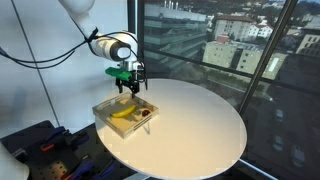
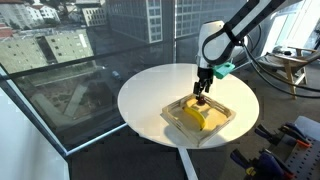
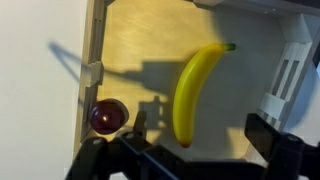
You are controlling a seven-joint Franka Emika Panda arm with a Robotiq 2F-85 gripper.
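My gripper [image 1: 128, 88] hangs just above a shallow wooden tray [image 1: 104, 108] on the round white table; it also shows in an exterior view [image 2: 201, 88]. In the tray lie a yellow banana [image 3: 194, 90] and a small dark red fruit [image 3: 108, 116] near a corner. In the wrist view the two dark fingers [image 3: 190, 150] stand apart at the bottom of the frame with nothing between them. The banana also shows in both exterior views [image 1: 122, 113] [image 2: 196, 117].
The round white table [image 1: 200, 125] stands beside large windows over a city. Dark equipment with cables [image 1: 40, 145] sits on the floor by the table, and a wooden chair [image 2: 290, 68] stands at the back.
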